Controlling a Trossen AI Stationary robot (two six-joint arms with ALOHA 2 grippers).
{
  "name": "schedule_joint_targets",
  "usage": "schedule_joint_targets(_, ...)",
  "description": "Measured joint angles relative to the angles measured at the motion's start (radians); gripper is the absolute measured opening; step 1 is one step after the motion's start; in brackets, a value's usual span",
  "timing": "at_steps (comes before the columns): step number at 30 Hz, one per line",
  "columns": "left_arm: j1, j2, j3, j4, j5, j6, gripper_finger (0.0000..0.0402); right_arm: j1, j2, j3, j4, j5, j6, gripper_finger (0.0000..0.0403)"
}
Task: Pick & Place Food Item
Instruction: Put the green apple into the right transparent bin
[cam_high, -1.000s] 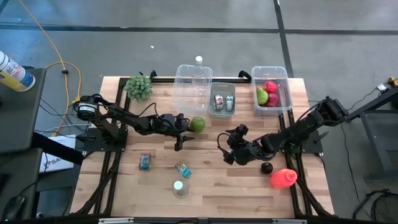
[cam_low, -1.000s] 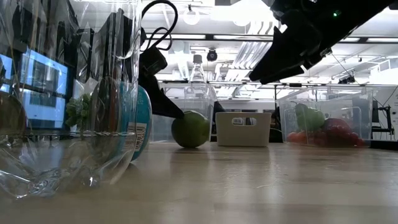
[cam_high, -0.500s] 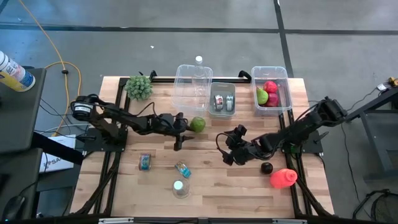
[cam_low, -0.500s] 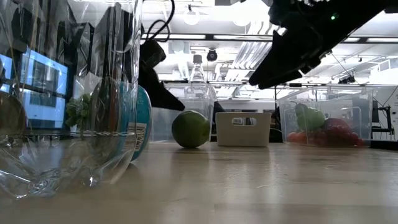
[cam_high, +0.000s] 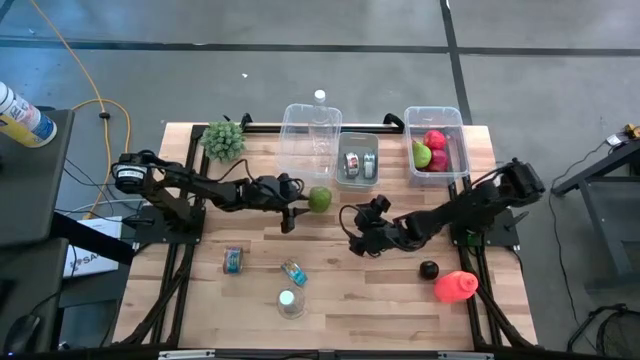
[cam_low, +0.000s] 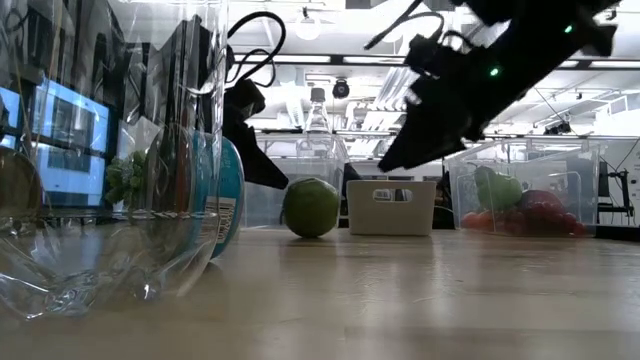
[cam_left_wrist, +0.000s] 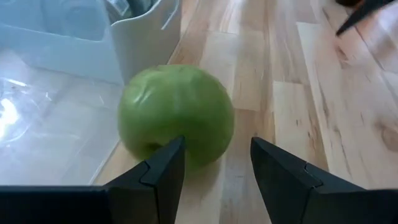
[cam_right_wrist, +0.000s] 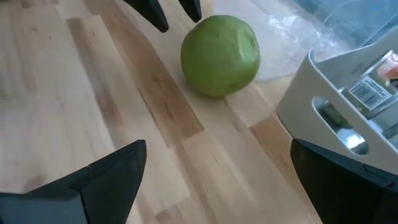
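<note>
- The green apple (cam_high: 319, 199) lies on the bare wooden table (cam_high: 400, 300), a little toward the far edge from the middle, just in front of the clear bin (cam_high: 310, 138) and beside the near left corner of the small grey tub (cam_high: 357, 160).
- The left claw (cam_high: 290, 213) sits just to the apple's left, low over the table. Its fingers (cam_left_wrist: 165, 171) are parted a little; in the left wrist view the apple shows past the tips, ahead of them rather than between them. It holds nothing.
- The right claw (cam_high: 352, 222) hovers to the right of the apple, near the table's middle, clear of the fruit. Its fingers (cam_right_wrist: 93, 180) are spread wide and empty, with the apple (cam_right_wrist: 220, 55) well ahead of them.
- In the low view the apple (cam_low: 311, 207) rests on the tabletop with the left arm's dark finger (cam_low: 262, 165) just beside it; whether they touch I cannot tell.
- A clear bin of fruit (cam_high: 435, 145) stands at the far right corner.
- A leafy green bunch (cam_high: 224, 139) sits at the far left corner.
- Near the right edge lie a dark round fruit (cam_high: 428, 269) and a red item (cam_high: 455, 286).
- Toward the near edge, left of centre, are two small cans and a clear cup (cam_high: 289, 303).
</note>
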Motion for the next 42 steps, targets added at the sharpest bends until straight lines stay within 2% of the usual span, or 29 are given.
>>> schedule_joint_targets(8,0.000,0.000,0.000,0.002,-0.052,-0.009,0.0176,-0.027,0.142,0.000,0.234,-0.044,-0.110,0.0386)
schedule_joint_targets(11,0.000,0.002,0.000,0.004,-0.071,-0.009,0.0176,-0.048,0.190,0.002,0.383,-0.053,-0.169,0.0387)
schedule_joint_targets(19,0.042,0.093,0.000,0.053,-0.093,-0.010,0.0176,-0.121,0.246,0.000,0.583,-0.143,-0.359,0.0386)
schedule_joint_targets(25,0.052,0.173,0.000,0.145,-0.051,-0.023,0.0176,-0.195,0.246,0.000,0.642,-0.152,-0.470,0.0386)
schedule_joint_targets(31,0.052,0.181,0.000,0.147,-0.011,-0.023,0.0176,-0.264,0.246,0.000,0.578,-0.157,-0.433,0.0386)
schedule_joint_targets(36,0.050,0.181,0.000,0.147,-0.002,-0.023,0.0176,-0.319,0.259,0.001,0.553,-0.330,-0.374,0.0387)
schedule_joint_targets(39,0.050,0.181,0.000,0.148,0.001,-0.023,0.0176,-0.338,0.263,0.002,0.573,-0.374,-0.376,0.0387)
schedule_joint_targets(42,0.050,0.181,0.000,0.148,0.001,-0.023,0.0176,-0.343,0.265,0.002,0.592,-0.368,-0.379,0.0387)
